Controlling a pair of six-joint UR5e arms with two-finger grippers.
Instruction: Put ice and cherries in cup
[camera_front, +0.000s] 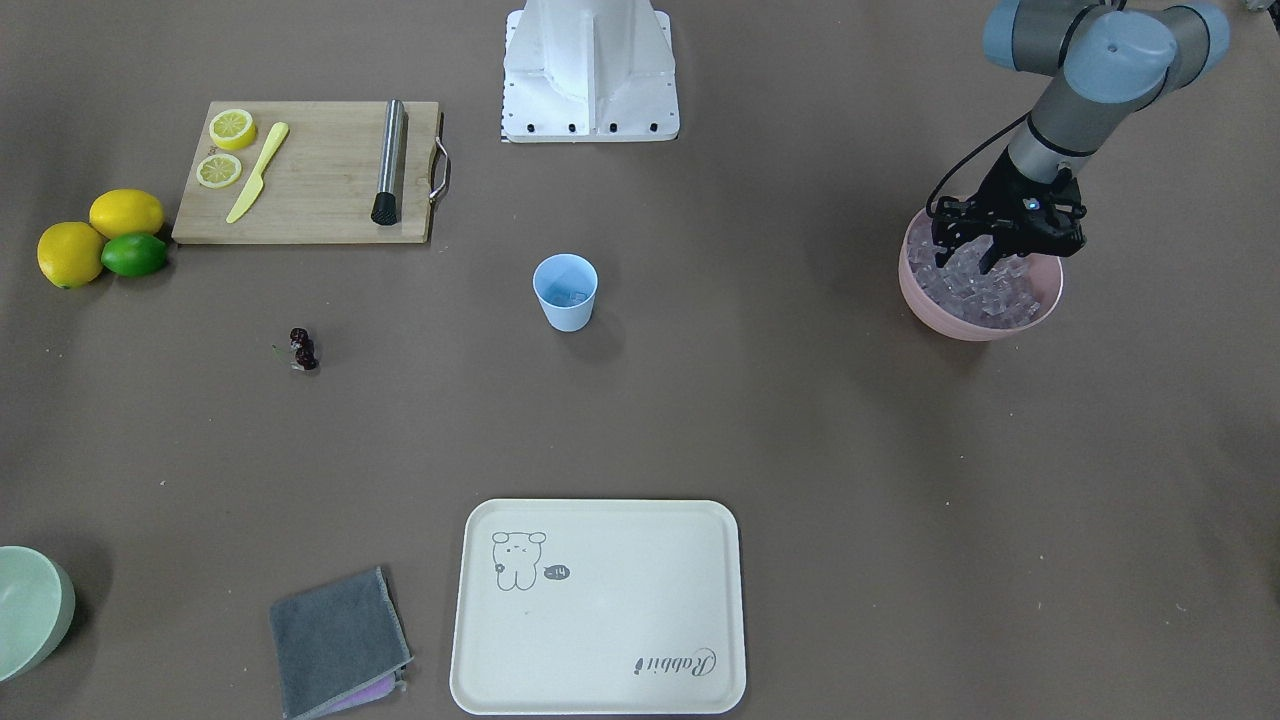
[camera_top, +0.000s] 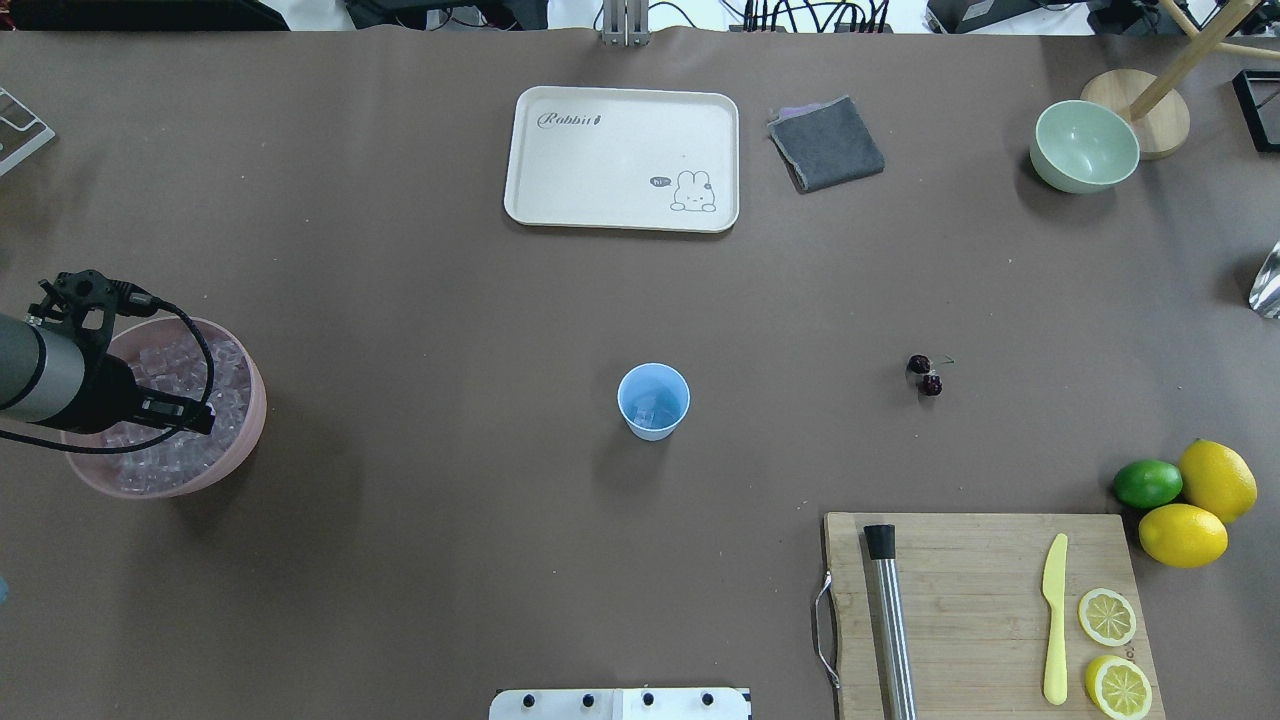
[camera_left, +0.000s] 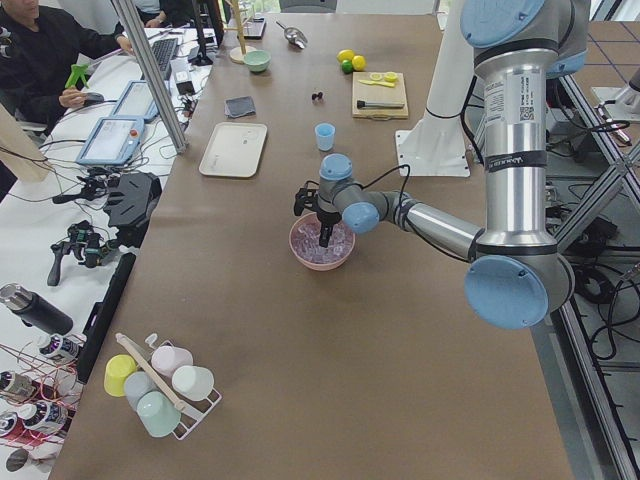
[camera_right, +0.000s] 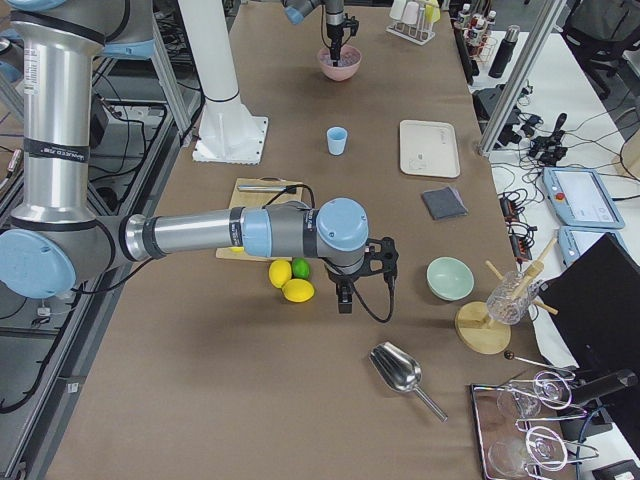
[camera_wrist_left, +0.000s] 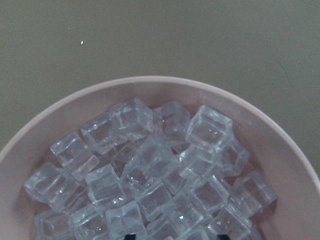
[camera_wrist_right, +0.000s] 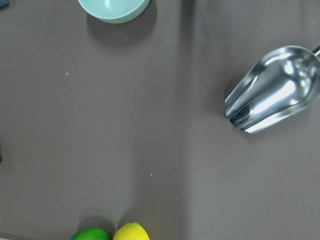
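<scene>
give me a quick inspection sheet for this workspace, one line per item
surface: brown table, nothing spilled seen
job's things: ice piled in pink bowl; cup upright mid-table, a cube or so seemingly inside; cherries loose on the table, apart from the cup
clutter: cutting board with metal rod, yellow knife, lemon halves; lemons and lime beside it; tray, grey cloth, green bowl, metal scoop
grippers: left gripper open, tips down among the ice; right gripper above bare table near the lemons, state unclear
cables: black cable loops off the left wrist over the pink bowl
surroundings: person at a side bench; cup rack
</scene>
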